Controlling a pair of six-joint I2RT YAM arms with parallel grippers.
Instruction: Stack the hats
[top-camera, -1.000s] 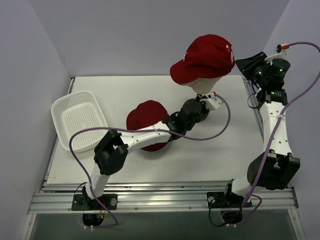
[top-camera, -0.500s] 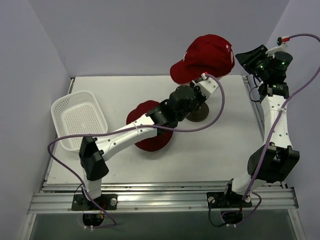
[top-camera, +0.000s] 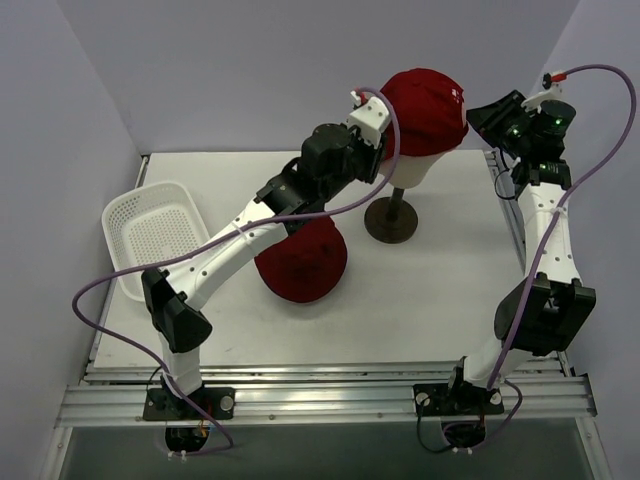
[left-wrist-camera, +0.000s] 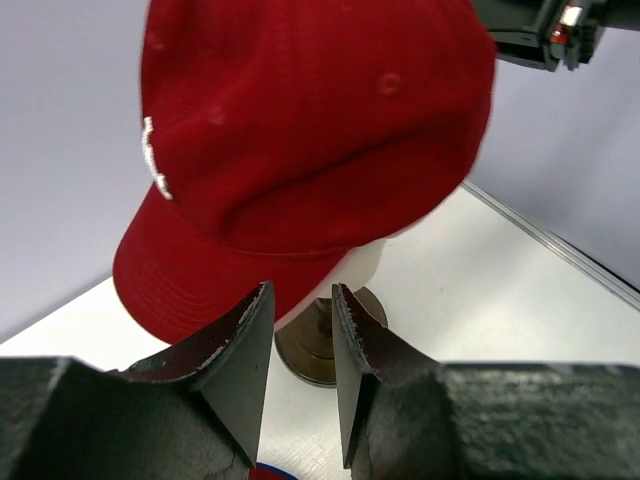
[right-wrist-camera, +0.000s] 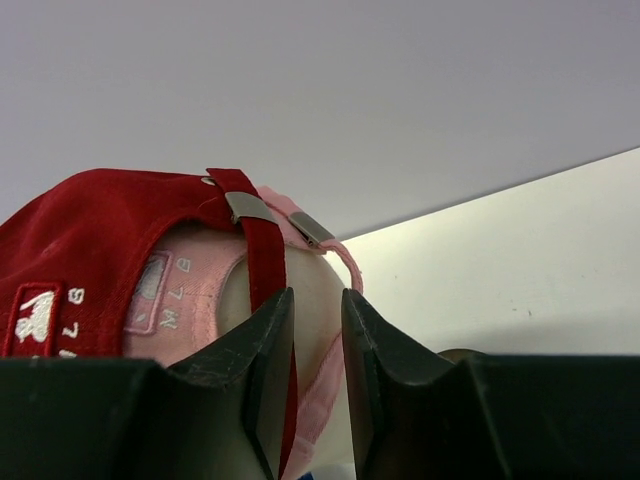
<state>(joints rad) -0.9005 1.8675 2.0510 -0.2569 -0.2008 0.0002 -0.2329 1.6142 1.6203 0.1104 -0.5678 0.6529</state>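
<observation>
The left pincer (left-wrist-camera: 301, 292) is barely parted, with only a narrow slot between its fingers and nothing in it. It hovers just short of the brim of the red cap (left-wrist-camera: 300, 150), not touching it. The right pincer (right-wrist-camera: 316, 295) shows the same slim gap and grips nothing. It sits close behind the cap's back strap, and whether it touches the strap is unclear.

The red cap sits on a cream head (top-camera: 410, 170) on a stand (top-camera: 392, 222) at 1 o'clock on the tabletop (top-camera: 440, 290). A pink cap (right-wrist-camera: 205, 300) lies under it, seen only through the rear opening. A dark red bucket hat (top-camera: 300, 262) lies near the middle, at 7 o'clock from the stand.

The white basket (top-camera: 155, 240) rests at 9 o'clock, with a purple cable crossing its near corner.

From above, the left arm hides its own pincer and part of the bucket hat.
</observation>
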